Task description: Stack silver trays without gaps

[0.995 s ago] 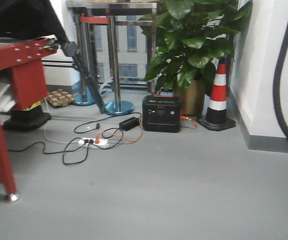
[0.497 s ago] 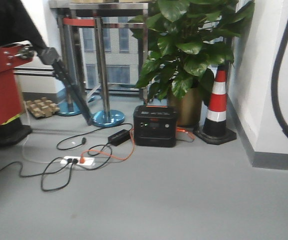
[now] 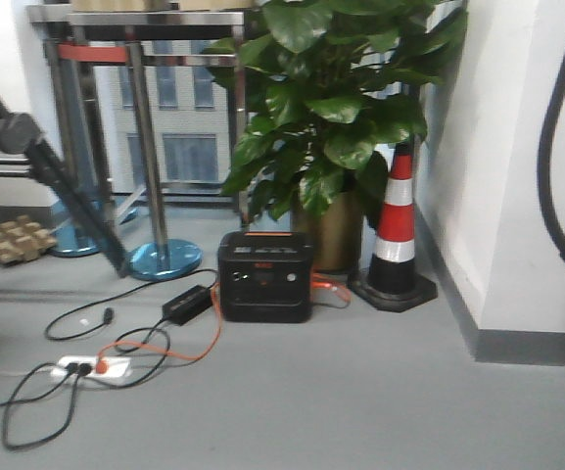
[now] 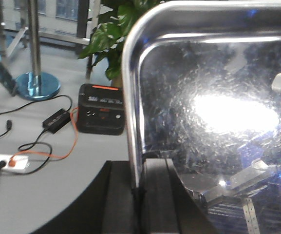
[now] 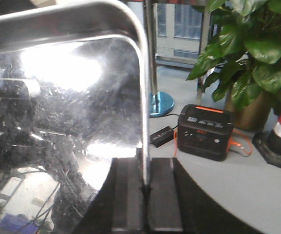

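Observation:
The left wrist view is filled on its right side by a mirror-shiny silver tray point(image 4: 213, 122), raised above the floor. My left gripper point(image 4: 139, 190) is shut on its thin left rim. In the right wrist view a silver tray point(image 5: 67, 107) fills the left side, and my right gripper point(image 5: 144, 187) is shut on its right rim. Whether both views show the same tray cannot be told. Neither grippers nor trays appear in the front view.
On the grey floor are a black power station point(image 3: 265, 277), cables with a power strip point(image 3: 91, 367), a blue stanchion base point(image 3: 164, 259), a potted plant point(image 3: 331, 108) and a traffic cone point(image 3: 394, 235). A white wall point(image 3: 517, 147) rises at the right.
The front view has swung right: the red cart has left the frame at the left, and the plant, cone and power station have shifted left.

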Robot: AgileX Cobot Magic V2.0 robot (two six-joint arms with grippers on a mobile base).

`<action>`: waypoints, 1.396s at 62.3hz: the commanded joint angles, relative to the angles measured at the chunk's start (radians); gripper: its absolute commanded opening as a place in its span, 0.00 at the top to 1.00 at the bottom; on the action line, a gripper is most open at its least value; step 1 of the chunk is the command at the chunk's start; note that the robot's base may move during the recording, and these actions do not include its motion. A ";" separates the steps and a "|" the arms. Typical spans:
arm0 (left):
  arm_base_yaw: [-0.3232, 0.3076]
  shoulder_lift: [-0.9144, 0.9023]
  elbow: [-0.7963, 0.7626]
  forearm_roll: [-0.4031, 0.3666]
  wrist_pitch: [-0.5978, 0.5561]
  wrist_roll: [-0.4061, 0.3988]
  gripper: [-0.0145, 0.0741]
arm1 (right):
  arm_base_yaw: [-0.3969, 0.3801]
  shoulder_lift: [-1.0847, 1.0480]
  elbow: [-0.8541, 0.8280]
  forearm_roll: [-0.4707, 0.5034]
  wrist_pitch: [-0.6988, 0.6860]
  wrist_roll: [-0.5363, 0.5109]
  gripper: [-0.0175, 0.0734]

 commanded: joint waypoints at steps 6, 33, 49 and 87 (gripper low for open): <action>-0.025 -0.005 -0.015 -0.070 -0.030 0.013 0.86 | 0.032 0.001 -0.001 0.059 -0.242 -0.002 0.89; -0.025 -0.005 -0.015 -0.070 -0.030 0.013 0.86 | 0.028 0.001 -0.001 0.021 -0.240 -0.002 0.89; -0.025 -0.005 -0.015 -0.070 -0.030 0.013 0.86 | 0.028 0.001 -0.001 0.021 -0.242 -0.002 0.89; -0.025 -0.005 -0.015 -0.070 -0.030 0.013 0.86 | 0.028 0.001 -0.001 0.017 -0.242 -0.002 0.89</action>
